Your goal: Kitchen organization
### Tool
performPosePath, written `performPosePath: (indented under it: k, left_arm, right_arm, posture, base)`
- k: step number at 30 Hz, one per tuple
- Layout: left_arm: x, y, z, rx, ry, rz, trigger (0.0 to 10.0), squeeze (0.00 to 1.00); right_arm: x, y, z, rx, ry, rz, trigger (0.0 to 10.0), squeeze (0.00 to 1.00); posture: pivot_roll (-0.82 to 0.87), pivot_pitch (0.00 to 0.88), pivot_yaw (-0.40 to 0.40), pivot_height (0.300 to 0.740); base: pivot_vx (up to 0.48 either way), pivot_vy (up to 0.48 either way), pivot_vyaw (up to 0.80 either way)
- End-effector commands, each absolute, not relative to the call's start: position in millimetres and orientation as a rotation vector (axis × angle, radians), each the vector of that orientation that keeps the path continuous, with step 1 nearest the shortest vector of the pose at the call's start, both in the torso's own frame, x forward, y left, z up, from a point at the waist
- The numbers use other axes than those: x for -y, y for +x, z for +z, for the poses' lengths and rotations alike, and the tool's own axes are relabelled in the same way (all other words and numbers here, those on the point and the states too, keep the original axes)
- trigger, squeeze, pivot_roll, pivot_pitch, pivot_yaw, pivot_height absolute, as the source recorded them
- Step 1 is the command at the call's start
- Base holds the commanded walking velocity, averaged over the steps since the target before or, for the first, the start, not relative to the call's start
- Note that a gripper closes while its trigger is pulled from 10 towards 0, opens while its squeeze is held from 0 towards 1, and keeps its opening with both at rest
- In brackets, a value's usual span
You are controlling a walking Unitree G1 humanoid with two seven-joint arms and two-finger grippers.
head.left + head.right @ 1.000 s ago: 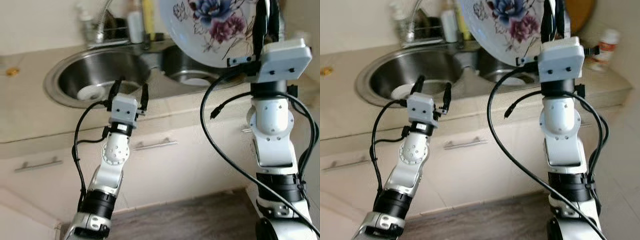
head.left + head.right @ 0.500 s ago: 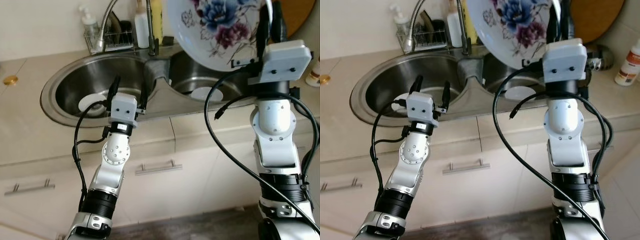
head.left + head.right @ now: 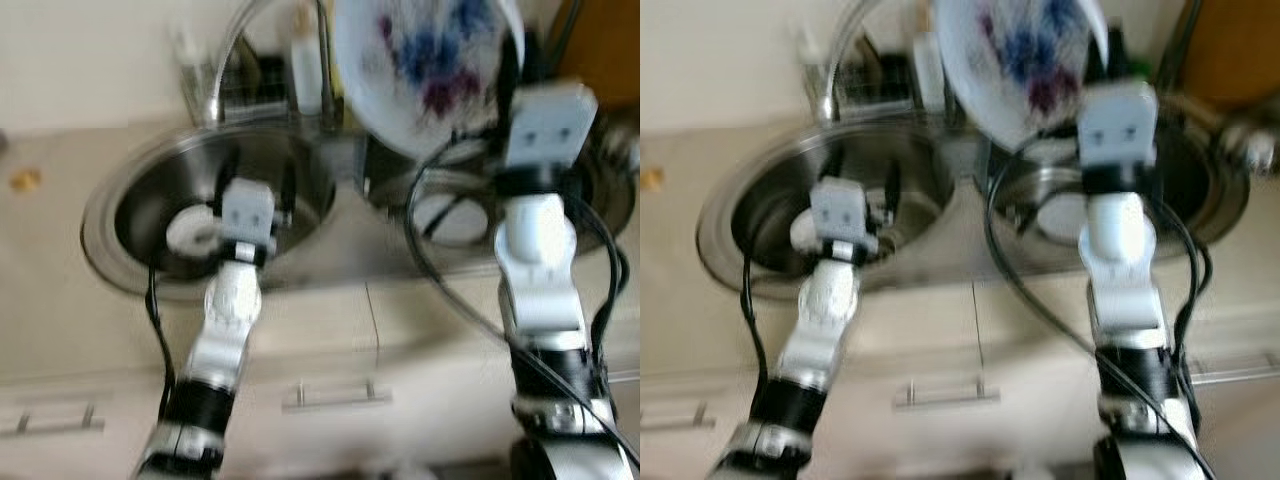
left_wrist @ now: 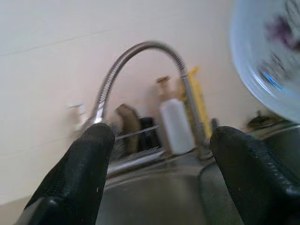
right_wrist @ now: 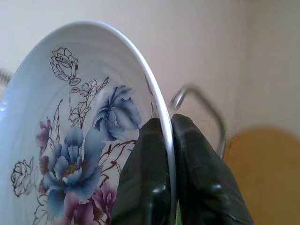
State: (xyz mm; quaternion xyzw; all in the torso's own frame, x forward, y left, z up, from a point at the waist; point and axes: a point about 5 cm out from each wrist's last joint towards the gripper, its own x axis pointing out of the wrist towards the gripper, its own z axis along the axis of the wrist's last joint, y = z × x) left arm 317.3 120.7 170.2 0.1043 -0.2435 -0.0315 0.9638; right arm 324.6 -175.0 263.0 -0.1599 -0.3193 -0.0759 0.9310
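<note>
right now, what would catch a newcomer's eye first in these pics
The big white plate with blue and purple flowers stands out first: the right gripper pinches its rim and holds it up on edge above the right basin of the steel double sink. Next comes the left gripper, fingers spread and empty, hovering over the left basin and facing the curved faucet and a white bottle behind the sink.
</note>
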Motion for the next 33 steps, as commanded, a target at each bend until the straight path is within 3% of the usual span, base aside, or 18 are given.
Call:
performPosePath:
  k: [1, 4, 5, 6, 7, 8, 9, 16, 22, 24, 25, 26, 27, 33]
  left_arm:
    - [-122.6, 317.7, 169.9, 0.490, 0.221, -0.063, 10.0, 0.00]
    - [-122.4, 318.2, 169.8, 0.487, 0.223, -0.064, 10.0, 0.00]
    - [-122.3, 319.0, 169.6, 0.484, 0.227, -0.066, 10.0, 0.00]
    - [-122.3, 319.2, 169.5, 0.483, 0.228, -0.066, 10.0, 0.00]
    - [-122.3, 319.3, 169.4, 0.482, 0.229, -0.066, 10.0, 0.00]
    - [-122.1, 319.3, 169.2, 0.481, 0.230, -0.066, 10.0, 0.00]
    - [-122.0, 319.1, 168.5, 0.478, 0.231, -0.067, 10.0, 0.00]
    - [-122.5, 318.6, 165.9, 0.467, 0.238, -0.069, 10.0, 0.00]
    - [-120.9, 319.7, 165.7, 0.464, 0.240, -0.071, 10.0, 0.00]
    - [-120.6, 319.9, 165.5, 0.462, 0.241, -0.071, 10.0, 0.00]
    - [-120.6, 320.0, 165.6, 0.462, 0.242, -0.071, 10.0, 0.00]
    - [-120.8, 320.2, 165.4, 0.460, 0.244, -0.070, 10.0, 0.00]
    - [-121.3, 320.5, 164.9, 0.457, 0.247, -0.068, 10.0, 0.00]
    - [-122.8, 320.6, 162.9, 0.448, 0.254, -0.059, 10.0, 0.00]
  right_arm:
    - [174.4, 329.7, 269.0, 0.643, -0.316, -0.151, 0.0, 0.00]
    - [181.9, 338.2, 259.3, 0.551, -0.333, -0.155, 0.0, 0.00]
    - [197.4, 349.8, 240.2, 0.380, -0.345, -0.203, 1.4, 0.00]
    - [202.0, 352.0, 234.4, 0.332, -0.339, -0.222, 2.9, 0.00]
    - [205.9, 353.2, 229.5, 0.296, -0.327, -0.243, 4.9, 0.00]
    - [209.0, 353.7, 223.8, 0.262, -0.305, -0.259, 8.2, 0.00]
    - [211.9, 355.3, 210.6, 0.181, -0.301, -0.268, 10.0, 0.00]
    - [216.6, 355.3, 191.3, 0.081, -0.341, -0.278, 10.0, 0.00]
    - [205.2, 357.5, 176.4, 0.000, -0.351, -0.203, 10.0, 0.00]
    - [203.8, 357.7, 169.8, -0.037, -0.306, -0.192, 10.0, 0.21]
    - [203.6, 357.8, 168.9, -0.042, -0.293, -0.189, 10.0, 0.21]
    - [204.1, 357.6, 167.6, -0.048, -0.275, -0.190, 10.0, 0.55]
    - [204.9, 357.2, 165.3, -0.058, -0.243, -0.190, 10.0, 1.00]
    - [205.7, 356.2, 158.1, -0.104, -0.120, -0.174, 10.0, 1.00]
  posture:
    - [-0.17, 0.000, 0.042, 0.740]
    - [-0.17, 0.000, 0.042, 0.740]
    - [-0.17, 0.000, 0.042, 0.740]
    - [-0.17, 0.000, 0.042, 0.740]
    - [-0.17, 0.000, 0.042, 0.740]
    - [-0.17, 0.000, 0.042, 0.740]
    - [-0.17, 0.000, 0.042, 0.740]
    - [-0.16, 0.000, 0.042, 0.740]
    - [-0.16, 0.000, 0.042, 0.740]
    - [-0.16, 0.000, 0.041, 0.740]
    - [-0.16, 0.000, 0.041, 0.740]
    - [-0.16, 0.000, 0.041, 0.740]
    - [-0.16, 0.000, 0.041, 0.740]
    - [-0.16, 0.000, 0.039, 0.740]
  base:
    - [0.000, 0.000, 0.00]
    - [0.000, 0.000, 0.00]
    - [0.000, 0.000, 0.00]
    - [0.000, 0.000, 0.00]
    - [0.000, 0.000, 0.00]
    - [0.000, 0.000, 0.00]
    - [0.000, 0.000, 0.00]
    - [0.000, 0.000, 0.00]
    - [0.000, 0.000, 0.00]
    - [0.000, 0.000, 0.00]
    - [0.000, 0.000, 0.00]
    - [0.000, 0.000, 0.00]
    - [0.000, 0.000, 0.00]
    - [0.000, 0.000, 0.00]
